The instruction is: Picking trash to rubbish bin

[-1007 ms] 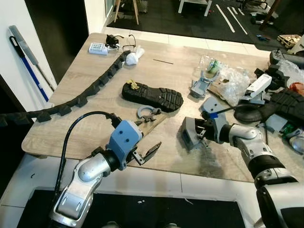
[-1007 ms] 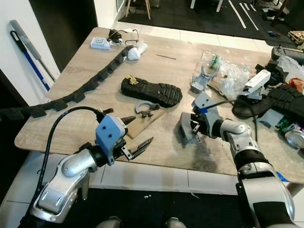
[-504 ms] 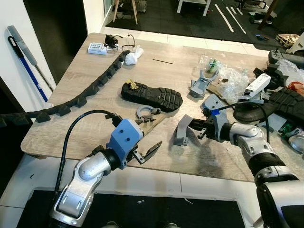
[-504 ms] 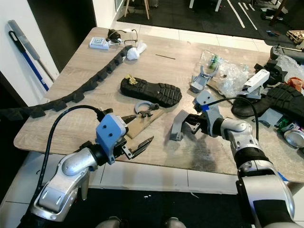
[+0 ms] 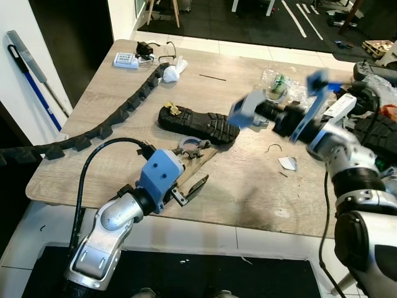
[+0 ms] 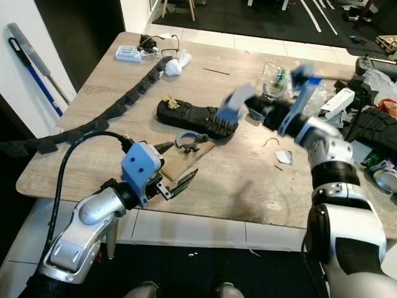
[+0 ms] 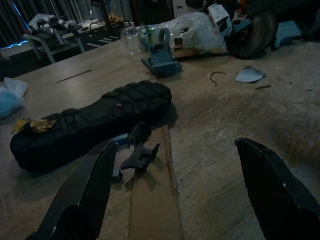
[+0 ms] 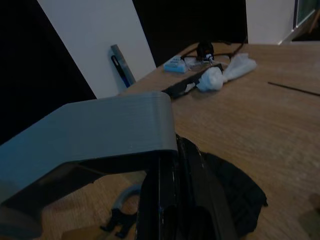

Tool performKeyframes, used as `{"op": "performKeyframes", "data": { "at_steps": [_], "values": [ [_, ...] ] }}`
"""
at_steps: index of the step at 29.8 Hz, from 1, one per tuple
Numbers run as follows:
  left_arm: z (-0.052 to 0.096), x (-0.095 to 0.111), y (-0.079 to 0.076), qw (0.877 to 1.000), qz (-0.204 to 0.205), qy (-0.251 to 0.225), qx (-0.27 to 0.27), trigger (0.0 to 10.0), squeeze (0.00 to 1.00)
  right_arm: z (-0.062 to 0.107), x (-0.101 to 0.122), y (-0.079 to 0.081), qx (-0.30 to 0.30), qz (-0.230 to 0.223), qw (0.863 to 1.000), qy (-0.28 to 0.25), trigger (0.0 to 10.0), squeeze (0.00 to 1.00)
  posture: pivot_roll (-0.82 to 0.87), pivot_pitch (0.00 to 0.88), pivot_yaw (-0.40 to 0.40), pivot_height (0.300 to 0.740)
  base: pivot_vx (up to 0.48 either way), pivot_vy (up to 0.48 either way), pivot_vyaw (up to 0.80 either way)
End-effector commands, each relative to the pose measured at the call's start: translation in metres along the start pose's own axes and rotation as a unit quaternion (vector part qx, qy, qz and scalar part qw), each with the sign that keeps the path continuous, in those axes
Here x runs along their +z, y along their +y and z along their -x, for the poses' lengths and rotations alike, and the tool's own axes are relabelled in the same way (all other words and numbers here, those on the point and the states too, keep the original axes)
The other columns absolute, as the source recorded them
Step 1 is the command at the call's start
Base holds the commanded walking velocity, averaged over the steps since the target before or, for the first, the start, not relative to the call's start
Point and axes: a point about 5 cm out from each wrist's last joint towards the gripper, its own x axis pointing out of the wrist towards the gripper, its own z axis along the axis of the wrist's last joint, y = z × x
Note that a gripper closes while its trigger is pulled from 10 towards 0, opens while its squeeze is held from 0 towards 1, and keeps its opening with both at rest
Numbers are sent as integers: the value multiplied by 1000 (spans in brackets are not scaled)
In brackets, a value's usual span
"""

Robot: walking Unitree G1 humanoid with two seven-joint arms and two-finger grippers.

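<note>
A grey plastic bracket (image 5: 244, 110) hangs in the air above the toe of a black shoe sole (image 5: 198, 124). My right gripper (image 5: 265, 115) is shut on it, and the right wrist view has the bracket (image 8: 95, 132) clamped against the black fingers (image 8: 182, 200). My left gripper (image 5: 192, 175) stands open near the table's front edge. It sits just short of a cardboard strip (image 7: 150, 210) and a grey clamp ring (image 5: 192, 147). Nothing is between its fingers (image 7: 272, 185).
A pale scrap (image 5: 287, 163) and a wire hook (image 5: 273, 148) lie on the wooden table (image 5: 248, 198). A black cable chain (image 5: 111, 124) runs along the left side. A plastic bag heap (image 5: 301, 99) and a black shoe (image 5: 372, 133) crowd the right.
My right gripper has lifted the grey bracket off the table and swung it up and back over the sole's toe. A scrap and a wire hook now show where it stood. The left arm is still.
</note>
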Motion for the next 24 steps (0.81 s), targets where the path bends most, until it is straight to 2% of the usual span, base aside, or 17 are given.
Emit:
{"op": "performKeyframes", "data": {
  "at_steps": [1, 4, 5, 8, 9, 10, 11, 13, 14, 15, 17, 18, 19, 21, 22, 24],
  "values": [
    [0, -3, -2, 1000, -2, 3, 3, 10000, 0, 3, -4, 0, 4, -1, 1000, 4, 0, 0, 8, 169, -64, 740, 0, 0, 0],
    [0, -6, 4, 999, -1, 11, 34, 10000, 0, 4, -8, 2, -2, 1, 1000, -3, 0, 0, 9, 164, -61, 740, 0, 0, 0],
    [1, -6, 13, 997, 8, 9, 80, 10000, 0, 3, -9, 5, -14, 30, 999, -18, 0, 0, 10, 162, -61, 740, 0, 0, 0],
    [2, -7, 19, 994, 15, 8, 112, 10000, 0, 2, -9, 7, -23, 51, 998, -31, 0, 0, 10, 162, -61, 740, 0, 0, 0],
    [5, -9, 28, 986, 39, 10, 159, 10000, 0, 0, -10, 12, -34, 84, 995, -47, 0, 0, 7, 157, -58, 740, 0, 0, 0],
    [5, -9, 28, 986, 39, 10, 159, 10000, 0, 0, -10, 12, -34, 84, 995, -47, 0, 0, 7, 157, -58, 740, 0, 0, 0],
    [11, -10, 37, 977, 52, 8, 208, 10000, 0, -3, -14, 20, -57, 132, 988, -57, 3686, 0, 6, 156, -55, 740, 0, 0, 0],
    [11, -10, 37, 977, 52, 8, 208, 10000, 0, -3, -14, 20, -57, 132, 988, -57, 3686, 0, 6, 156, -55, 740, 0, 0, 0],
    [15, -11, 42, 970, 62, 7, 236, 10000, 0, -5, -16, 27, -82, 154, 982, -79, 10000, 0, 12, 156, -57, 740, 0, 0, 0],
    [15, -11, 42, 970, 62, 7, 236, 10000, 0, -5, -16, 27, -82, 154, 982, -79, 10000, 0, 12, 156, -57, 740, 0, 0, 0],
    [21, -13, 43, 963, 76, 14, 256, 10000, 0, -5, -23, 34, -130, 172, 971, -101, 10000, 0, 21, 154, -61, 740, 0, 0, 0],
    [21, -13, 43, 963, 76, 14, 256, 10000, 0, -5, -23, 34, -130, 172, 971, -101, 10000, 0, 21, 154, -61, 740, 0, 0, 0],
    [24, -14, 43, 960, 92, 18, 266, 10000, 0, 0, -26, 33, -180, 182, 961, -109, 10000, 0, 18, 147, -62, 740, 0, 0, 0],
    [25, -12, 46, 956, 87, 8, 279, 10000, 0, 6, -28, 25, -231, 168, 953, -100, 10000, 0, 17, 144, -64, 740, 0, 0, 0],
    [25, -12, 46, 956, 87, 8, 279, 10000, 0, 6, -28, 25, -231, 168, 953, -100, 10000, 0, 17, 144, -64, 740, 0, 0, 0],
    [26, -13, 50, 951, 76, 14, 299, 10000, 0, 13, -27, 21, -270, 172, 942, -101, 10000, 0, 14, 147, -62, 740, 0, 0, 0]
  ]
}}
